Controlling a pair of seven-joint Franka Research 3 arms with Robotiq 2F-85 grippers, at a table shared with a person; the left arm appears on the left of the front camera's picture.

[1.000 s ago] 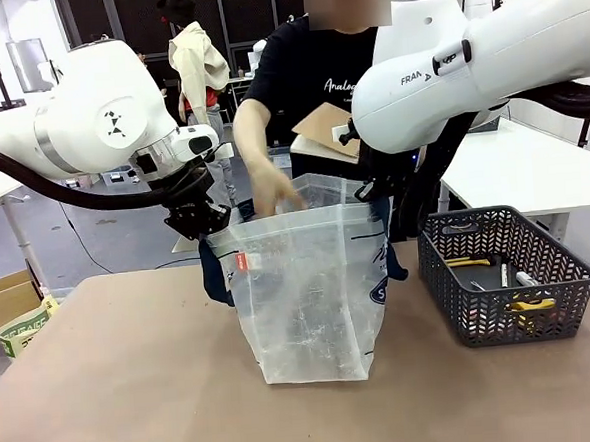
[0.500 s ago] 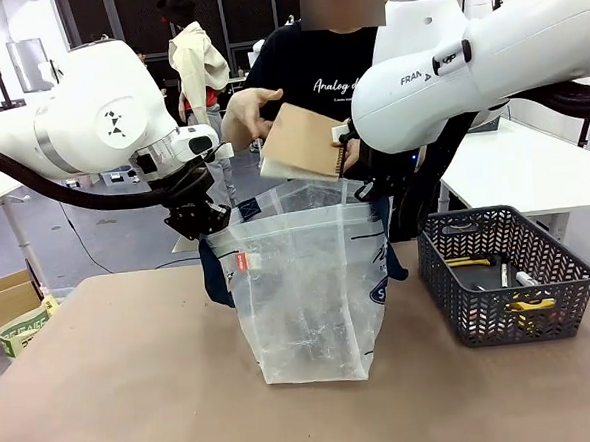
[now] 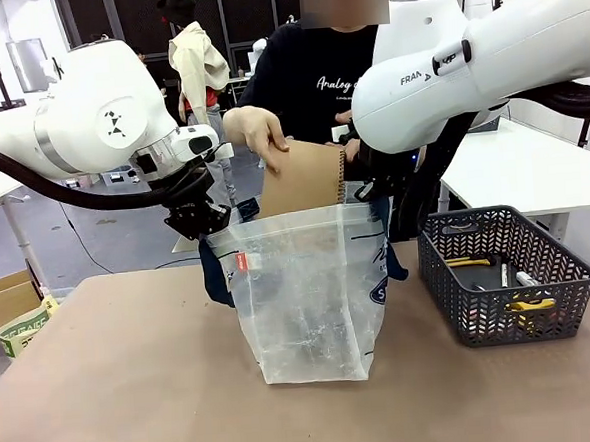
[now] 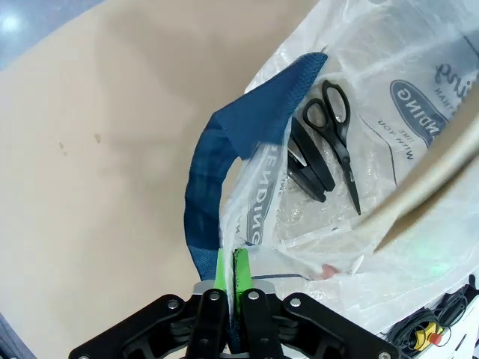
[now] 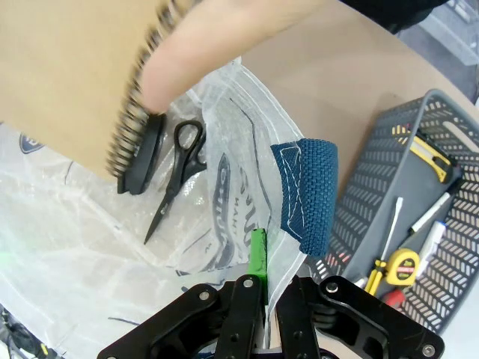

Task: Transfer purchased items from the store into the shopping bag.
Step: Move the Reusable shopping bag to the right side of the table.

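Tall clear plastic shopping bag with navy handles (image 3: 309, 290): mid-table, mouth spread for you, with the left gripper (image 4: 228, 271) and right gripper (image 5: 258, 258) each clamped on its rim.
Dark grey lattice basket (image 3: 481, 320): near the table's right edge. A yellow tape measure (image 5: 404, 265) and slim tools are left inside.
Tan spiral-bound notebook (image 3: 308, 180): lower edge entering the bag's mouth, the person's hand (image 3: 260, 133) closed on its top corner.
Black scissors (image 4: 337, 134): already bagged.
Progress, judged: roughly halfway.

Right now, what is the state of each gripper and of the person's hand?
Left gripper: shut on the shopping bag rim.
Right gripper: shut on the bag's opposite rim.
Person's hand: holding the brown spiral pad at the bag's mouth.
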